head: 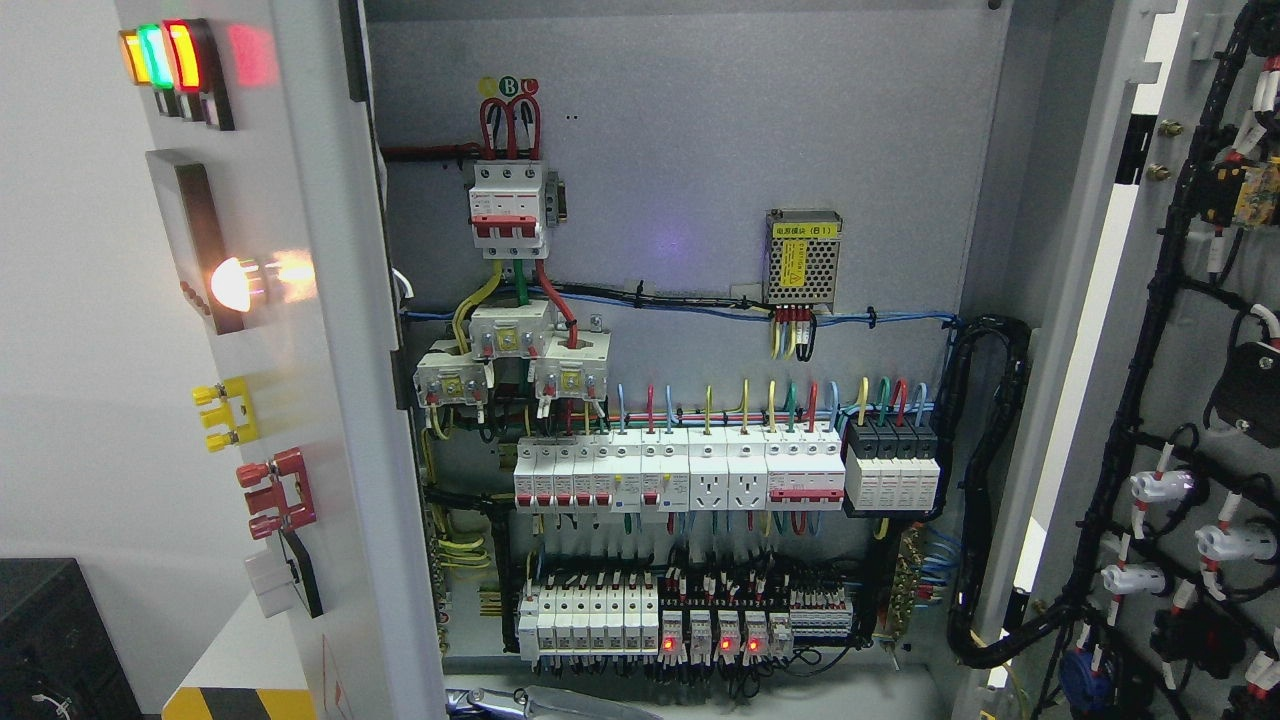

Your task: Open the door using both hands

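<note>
The grey back panel (680, 130) of the open cabinet carries many components. A red-handled main breaker (508, 205) sits near its upper left corner, with a perforated power supply (803, 256) toward the right edge. A white breaker row (680, 475) spans mid-height. Relays with red lamps (712, 632) line the bottom edge.
</note>
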{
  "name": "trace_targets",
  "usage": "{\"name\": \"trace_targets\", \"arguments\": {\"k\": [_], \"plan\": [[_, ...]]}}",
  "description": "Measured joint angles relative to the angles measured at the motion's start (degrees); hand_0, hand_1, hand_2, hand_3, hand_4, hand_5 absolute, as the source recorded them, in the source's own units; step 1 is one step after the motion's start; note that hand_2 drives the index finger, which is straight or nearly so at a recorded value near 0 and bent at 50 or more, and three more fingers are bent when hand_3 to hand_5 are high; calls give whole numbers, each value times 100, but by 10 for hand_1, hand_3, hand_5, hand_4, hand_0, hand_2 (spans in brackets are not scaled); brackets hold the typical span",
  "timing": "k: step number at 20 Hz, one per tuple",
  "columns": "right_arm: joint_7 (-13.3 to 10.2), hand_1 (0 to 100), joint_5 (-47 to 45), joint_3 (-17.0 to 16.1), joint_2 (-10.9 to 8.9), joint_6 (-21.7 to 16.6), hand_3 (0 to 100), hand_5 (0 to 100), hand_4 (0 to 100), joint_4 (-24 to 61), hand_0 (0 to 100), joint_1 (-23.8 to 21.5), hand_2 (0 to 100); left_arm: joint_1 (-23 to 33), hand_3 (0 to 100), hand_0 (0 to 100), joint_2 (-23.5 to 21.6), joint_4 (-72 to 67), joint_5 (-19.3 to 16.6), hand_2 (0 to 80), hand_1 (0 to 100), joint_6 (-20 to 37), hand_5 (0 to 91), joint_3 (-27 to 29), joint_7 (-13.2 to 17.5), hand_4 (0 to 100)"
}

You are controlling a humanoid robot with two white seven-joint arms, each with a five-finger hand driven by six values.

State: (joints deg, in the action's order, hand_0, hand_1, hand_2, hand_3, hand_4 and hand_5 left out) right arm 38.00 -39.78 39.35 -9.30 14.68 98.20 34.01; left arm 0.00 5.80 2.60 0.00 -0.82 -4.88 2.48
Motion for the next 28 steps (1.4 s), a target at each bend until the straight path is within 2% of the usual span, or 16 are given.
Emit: {"name": "trace_targets", "arguments": {"k": [6, 13, 25, 28], "plan": [[-152, 136, 130, 228, 36, -14, 0, 0, 0, 20, 73, 23, 0, 0, 0, 120, 0, 1, 0, 0, 556, 1, 0, -7, 19, 0], [-220, 136, 204, 457, 116, -29, 0, 0, 0, 75, 73, 27, 0, 0, 0, 120, -4, 1, 0, 0, 556, 8, 0, -17, 26, 0], [-228, 135, 378, 718, 394, 122, 0, 0, 0, 121, 73, 34, 0, 0, 0, 120, -7, 4, 0, 0, 556, 27, 0, -32, 78, 0], [-230, 135, 447, 749, 518, 175, 0, 0, 0, 119, 73, 41, 0, 0, 0, 120, -8, 20, 0, 0, 556, 28, 0, -37, 81, 0]]}}
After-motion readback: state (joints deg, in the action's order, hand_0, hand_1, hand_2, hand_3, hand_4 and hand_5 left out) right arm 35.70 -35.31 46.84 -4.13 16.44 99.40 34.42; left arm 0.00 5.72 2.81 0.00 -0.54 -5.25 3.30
